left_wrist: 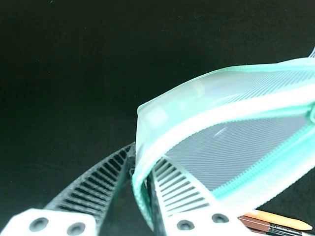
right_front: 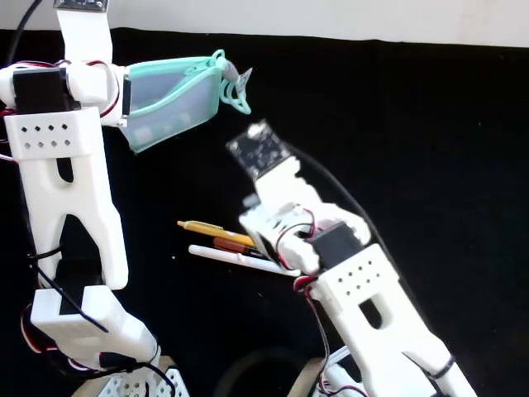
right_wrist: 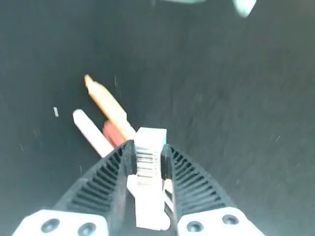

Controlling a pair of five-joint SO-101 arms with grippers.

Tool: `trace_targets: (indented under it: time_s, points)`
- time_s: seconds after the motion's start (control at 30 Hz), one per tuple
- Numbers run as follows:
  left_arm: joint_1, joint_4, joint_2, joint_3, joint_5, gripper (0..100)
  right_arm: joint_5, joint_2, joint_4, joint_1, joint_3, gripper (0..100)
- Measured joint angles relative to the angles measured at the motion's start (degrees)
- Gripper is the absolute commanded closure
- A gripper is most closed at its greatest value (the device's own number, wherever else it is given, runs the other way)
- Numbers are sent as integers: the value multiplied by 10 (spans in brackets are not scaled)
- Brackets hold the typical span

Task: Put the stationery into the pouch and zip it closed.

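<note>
Black cloth (right_front: 430, 165) covers the table, with a strip of pale wall (right_front: 331, 16) along the far edge.

The left gripper (left_wrist: 140, 162) is clamped on one end of the pouch (right_front: 173, 99). Its ribbed fingers (left_wrist: 172, 184) pinch the teal edge between them. The pouch juts out sideways from the gripper at the far left of the table and appears lifted off the cloth. In the left wrist view its mouth gapes, the two zip edges standing apart with the ribbed lining showing between them. A teal loop (right_front: 230, 98) hangs at the pouch's free end, the end nearest the right arm.

The right gripper (right_wrist: 146, 152) sits near the middle of the table, narrowed onto a small white block (right_wrist: 149, 162) with dark stripes on its face. The block stands between the fingers, and each one touches a side of it.

Three pens lie on the cloth just beyond the right gripper's tips, close together and roughly parallel: a yellow pen (right_front: 207, 229) farthest out, a brown pen (right_front: 234, 245) in the middle and a white pen (right_front: 227, 255) nearest the arms' bases. In the high view the right arm covers one end of each pen. The pens and the block are clear of the pouch, which hangs above the table a little beyond them.
</note>
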Motion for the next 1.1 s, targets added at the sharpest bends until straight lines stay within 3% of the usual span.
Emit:
trace_targets:
  time_s: [0.23,0.57,0.9,1.1]
  points:
    - [0,0,0,0,17,994,-55,-5,0,1,-144,991]
    - [0,9,0,0,46,994,-125,90,-84,-11,-319,991]
    - [74,18,-10,55,61,994,-131,142,-102,-17,-439,991]
    - [84,18,-10,59,63,994,-131,148,-102,-23,-455,991]
